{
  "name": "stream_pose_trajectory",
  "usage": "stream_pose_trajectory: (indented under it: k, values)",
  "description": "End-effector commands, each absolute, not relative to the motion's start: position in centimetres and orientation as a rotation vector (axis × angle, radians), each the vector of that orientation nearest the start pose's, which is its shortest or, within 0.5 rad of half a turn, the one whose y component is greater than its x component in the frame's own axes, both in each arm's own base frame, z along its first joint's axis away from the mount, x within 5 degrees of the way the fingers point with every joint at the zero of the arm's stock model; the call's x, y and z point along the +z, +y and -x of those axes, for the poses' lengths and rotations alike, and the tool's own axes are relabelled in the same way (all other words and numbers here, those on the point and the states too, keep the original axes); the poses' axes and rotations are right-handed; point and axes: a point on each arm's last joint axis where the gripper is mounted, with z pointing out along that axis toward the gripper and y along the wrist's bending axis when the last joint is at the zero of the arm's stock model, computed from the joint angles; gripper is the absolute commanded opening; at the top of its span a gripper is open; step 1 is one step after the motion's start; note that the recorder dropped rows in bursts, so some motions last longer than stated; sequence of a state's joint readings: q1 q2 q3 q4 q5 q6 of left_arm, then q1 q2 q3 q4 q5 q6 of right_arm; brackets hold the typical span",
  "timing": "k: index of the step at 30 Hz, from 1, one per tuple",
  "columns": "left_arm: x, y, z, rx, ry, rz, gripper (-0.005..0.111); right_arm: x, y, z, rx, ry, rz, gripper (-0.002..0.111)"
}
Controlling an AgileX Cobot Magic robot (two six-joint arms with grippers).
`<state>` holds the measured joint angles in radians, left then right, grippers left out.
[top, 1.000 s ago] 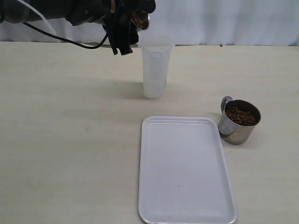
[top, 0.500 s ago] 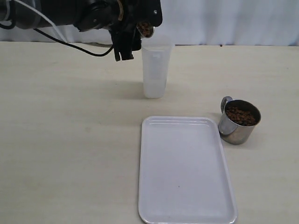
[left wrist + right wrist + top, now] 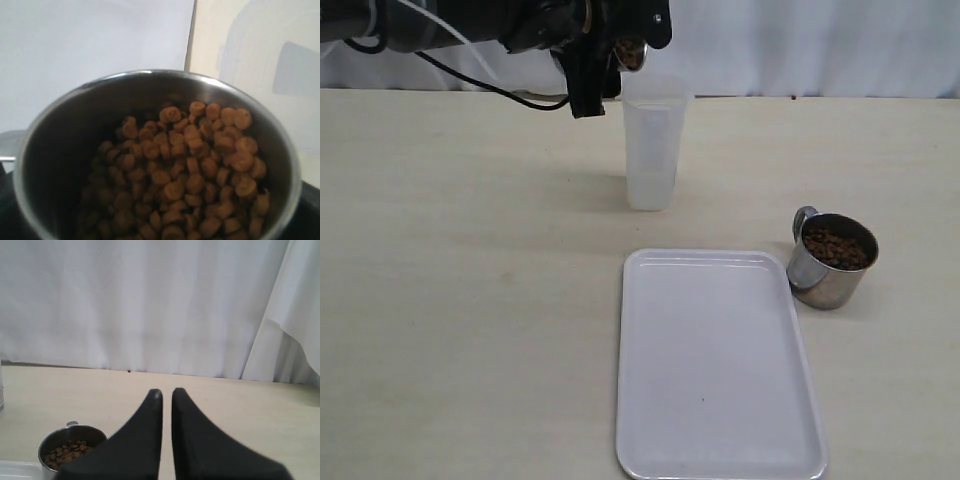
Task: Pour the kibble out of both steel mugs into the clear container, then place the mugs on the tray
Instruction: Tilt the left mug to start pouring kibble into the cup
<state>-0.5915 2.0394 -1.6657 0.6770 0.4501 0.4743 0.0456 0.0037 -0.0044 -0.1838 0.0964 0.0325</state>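
My left gripper (image 3: 603, 60) is shut on a steel mug (image 3: 630, 52) held tipped on its side just above the rim of the clear container (image 3: 652, 150). In the left wrist view that mug (image 3: 150, 80) fills the frame with kibble (image 3: 190, 165) heaped toward its lower lip. The container looks empty. A second steel mug (image 3: 832, 260), upright and full of kibble (image 3: 835, 247), stands right of the white tray (image 3: 715, 370). My right gripper (image 3: 166, 392) is shut with nothing in it, hovering above the table near that mug (image 3: 70, 445); it is out of the exterior view.
The tray lies empty at the front centre, its long side running toward me. A white curtain (image 3: 150, 305) closes off the back of the beige table (image 3: 470, 300). A black cable (image 3: 480, 85) trails from the left arm.
The left arm has carried the mug right, up to the container's rim, and turned it further onto its side. The right gripper and the second mug have not moved.
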Motion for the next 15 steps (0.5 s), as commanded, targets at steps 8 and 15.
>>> stream_pose_trajectory:
  k: [8, 15]
  values:
    - [26.55, -24.77, -41.24, 0.617, 1.546, -1.574, 0.000, 20.41, 0.10, -5.65, -0.097, 1.578, 0.145, 0.005]
    - [26.05, -24.93, -41.39, 0.611, 1.543, -1.582, 0.000, 20.41, 0.10, -5.65, -0.097, 1.578, 0.145, 0.005]
